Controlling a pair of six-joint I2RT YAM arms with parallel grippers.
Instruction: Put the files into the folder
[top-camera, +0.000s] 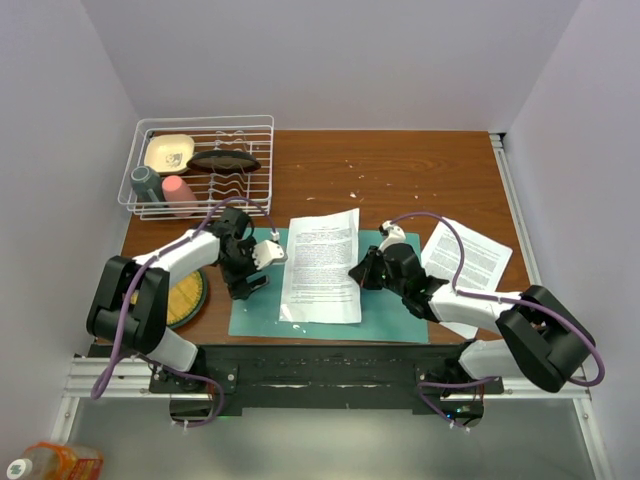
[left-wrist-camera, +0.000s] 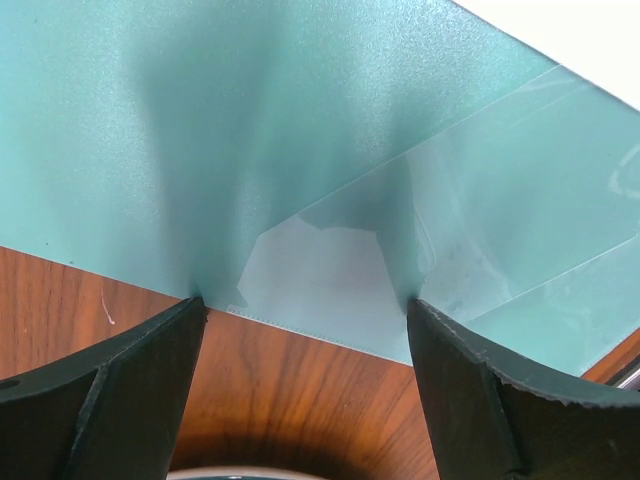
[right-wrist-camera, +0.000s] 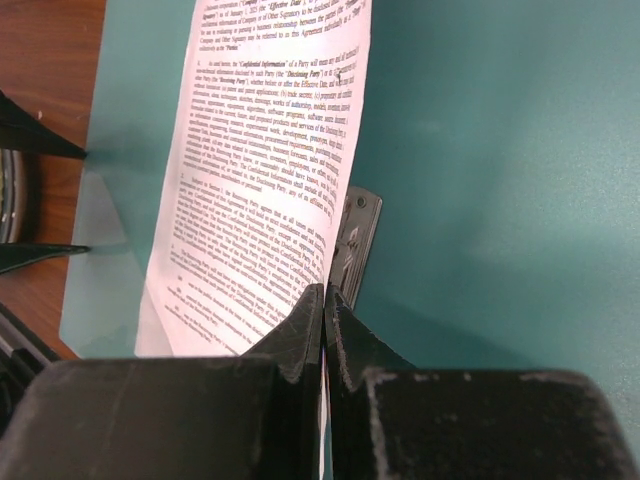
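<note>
The teal folder (top-camera: 250, 316) lies open and flat near the table's front edge. One of the files, a white printed sheet (top-camera: 322, 265), rests on it. My right gripper (top-camera: 360, 272) is shut on that sheet's right edge. In the right wrist view the pinched sheet (right-wrist-camera: 260, 180) lifts up from the jaws (right-wrist-camera: 325, 296), next to the small metal clip (right-wrist-camera: 356, 238) on the folder (right-wrist-camera: 500, 180). Another printed sheet (top-camera: 468, 258) lies on the wood to the right, partly under the right arm. My left gripper (top-camera: 258, 272) is open at the folder's left edge (left-wrist-camera: 250, 130), its tips (left-wrist-camera: 308, 310) straddling that edge with nothing between them.
A white wire dish rack (top-camera: 200, 165) with cups, a bowl and a dark dish stands at the back left. A yellow plate (top-camera: 186, 300) sits by the left arm's base. White walls close in on the left, back and right.
</note>
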